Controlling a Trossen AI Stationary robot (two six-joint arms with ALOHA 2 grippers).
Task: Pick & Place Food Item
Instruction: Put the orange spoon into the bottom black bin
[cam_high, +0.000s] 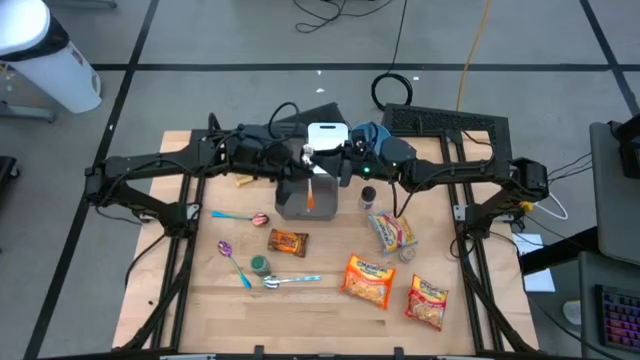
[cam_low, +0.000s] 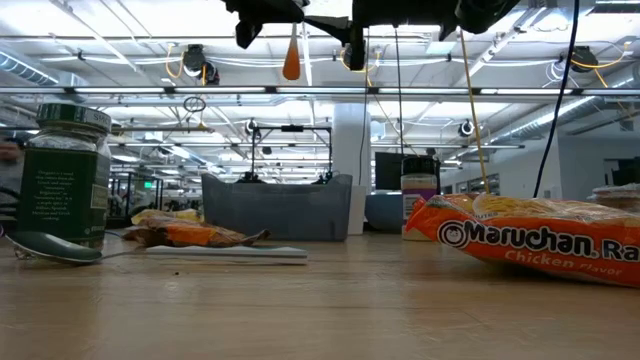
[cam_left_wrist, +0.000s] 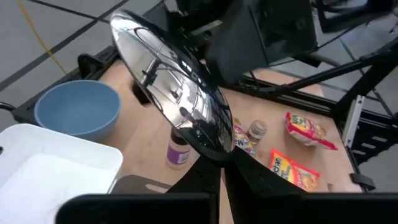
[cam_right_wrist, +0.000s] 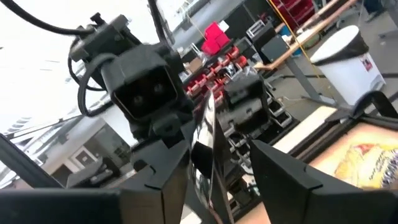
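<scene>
A shiny metal spoon (cam_left_wrist: 171, 87) is up in the air between my two arms, above the grey bin (cam_high: 305, 203). Its mirror-like bowl fills the left wrist view. My left gripper (cam_left_wrist: 221, 163) is shut on it. My right gripper (cam_right_wrist: 221, 163) is open, one finger on each side of the bowl's thin edge (cam_right_wrist: 208, 143), facing the left gripper. An orange tapered piece (cam_low: 291, 55) hangs below the two grippers; I cannot tell whether it belongs to the spoon. The food packets lie on the table, untouched. My left gripper pinches the narrow lower end of the spoon's bowl (cam_left_wrist: 214, 152) between its two fingers. The bowl sticks out ahead of the fingers, tilted, and is lifted clear of the table and the bin. What lies behind the fingers is hidden by the gripper.
Behind the bin are a white tray (cam_high: 327, 135) and a blue bowl (cam_high: 368, 132). Ramen packs (cam_high: 368, 280) (cam_high: 428, 300) (cam_high: 392, 232) lie at the near right. A snack packet (cam_high: 287, 242), a green-lidded jar (cam_high: 259, 265), three more spoons (cam_high: 240, 216) (cam_high: 290, 281) and a small jar (cam_high: 367, 198) lie nearer.
</scene>
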